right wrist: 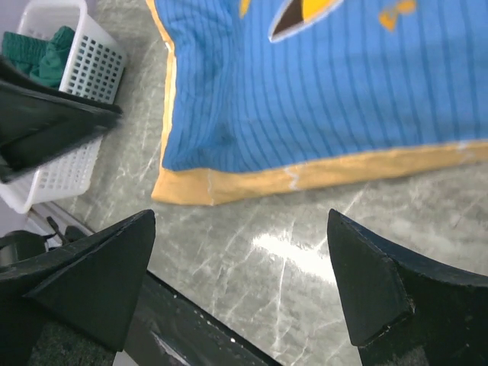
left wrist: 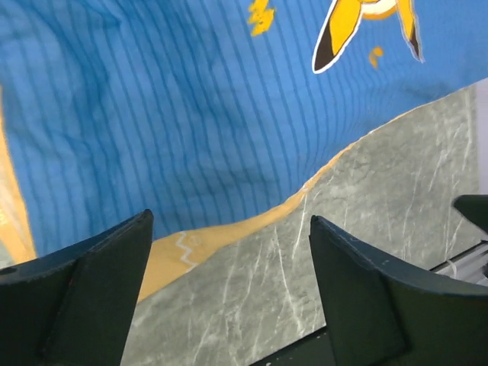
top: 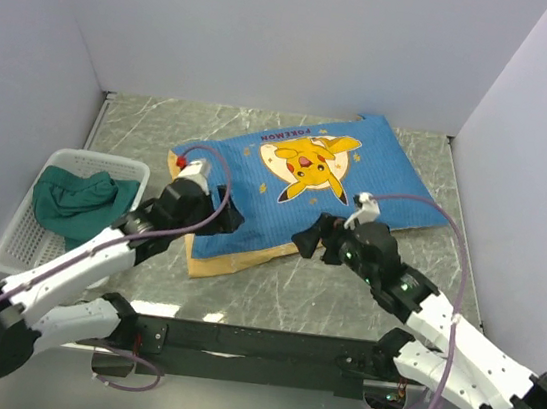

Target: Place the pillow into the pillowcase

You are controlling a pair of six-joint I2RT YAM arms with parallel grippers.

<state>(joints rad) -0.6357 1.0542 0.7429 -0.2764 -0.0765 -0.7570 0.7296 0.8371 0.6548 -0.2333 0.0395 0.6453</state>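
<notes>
The pillowcase [top: 306,184] lies blue face up on the table, its Pikachu print and "POKEMON" text facing the back wall. A mustard-yellow edge [top: 236,260] shows along its near side. It looks flat. The cream-white pillow does not show in any view. My left gripper [top: 227,214] is open and empty over the case's near left part; in its wrist view [left wrist: 230,221] the jaws stand apart above the yellow edge [left wrist: 175,255]. My right gripper [top: 311,240] is open and empty at the near edge; its wrist view [right wrist: 242,217] shows the case [right wrist: 320,99] beyond bare table.
A white plastic basket [top: 23,232] holding a dark teal-green cloth [top: 77,201] stands at the left; it also shows in the right wrist view [right wrist: 76,152]. White walls enclose the grey marble table [top: 272,295]. The black base rail [top: 255,343] runs along the near edge.
</notes>
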